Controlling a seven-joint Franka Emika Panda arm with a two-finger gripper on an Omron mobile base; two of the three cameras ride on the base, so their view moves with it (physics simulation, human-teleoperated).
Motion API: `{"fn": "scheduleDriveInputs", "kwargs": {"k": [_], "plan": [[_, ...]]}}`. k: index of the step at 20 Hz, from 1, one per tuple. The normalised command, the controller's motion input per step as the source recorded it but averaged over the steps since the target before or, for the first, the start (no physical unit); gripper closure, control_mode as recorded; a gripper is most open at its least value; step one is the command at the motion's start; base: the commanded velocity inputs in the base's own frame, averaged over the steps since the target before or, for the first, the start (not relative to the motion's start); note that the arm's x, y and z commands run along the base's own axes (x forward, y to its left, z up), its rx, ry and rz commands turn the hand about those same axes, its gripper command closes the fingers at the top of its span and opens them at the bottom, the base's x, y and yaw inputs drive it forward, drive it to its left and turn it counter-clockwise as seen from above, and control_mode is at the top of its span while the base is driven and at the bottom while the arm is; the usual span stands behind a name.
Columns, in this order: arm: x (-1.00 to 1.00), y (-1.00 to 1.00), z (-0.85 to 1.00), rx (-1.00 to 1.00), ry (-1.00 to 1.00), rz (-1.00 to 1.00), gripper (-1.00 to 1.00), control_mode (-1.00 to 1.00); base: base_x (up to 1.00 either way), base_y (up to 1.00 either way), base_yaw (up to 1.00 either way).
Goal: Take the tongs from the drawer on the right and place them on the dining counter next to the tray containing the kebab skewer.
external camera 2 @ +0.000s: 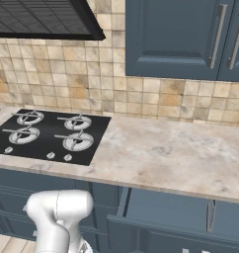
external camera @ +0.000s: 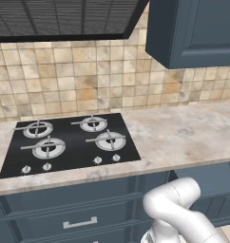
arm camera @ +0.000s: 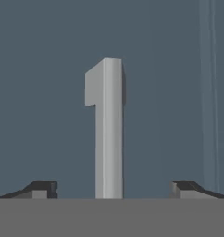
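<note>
Step in hand: reaching for the tongs, judged from the open drawer; the tongs are not yet in the grip.
Landmark: the silver bar handle on the navy drawer front.
Gripper: the gripper faces the handle head-on, with the bar running up between the two dark fingertips.
Grip: released; the jaws stand wide, one on each side of the handle and well clear of it, holding nothing.
Drawer seen from the base: in the right base view its front stands well out from the cabinet, below the stone worktop and right of the black hob; a handle shows on that front.
Tongs: to be seen from the base; by my reading they lie inside the drawer, whose inside is in plain view.
Dining counter and tray: away from this spot, so the placing is a long way off.
Progress: early, I judge.
Next move calls for: lifting the hand over the drawer's rim to reach down inside for the tongs.
Risk: the pads sliding along the tongs.
</note>
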Motion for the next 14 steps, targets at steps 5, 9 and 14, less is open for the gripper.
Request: {"fn": "scheduleDriveInputs", "kwargs": {"k": [5,9,14], "plan": [[-0.31,0.0,0.0,0.0,0.0,0.0,-1.0,-1.0,0.0,0.0,0.0],[-0.39,0.0,0.0,0.0,0.0,0.0,-1.0,-1.0,0.0,0.0,0.0],[-0.37,0.0,0.0,0.0,0.0,0.0,-1.0,-1.0,0.0,0.0,0.0]]}}
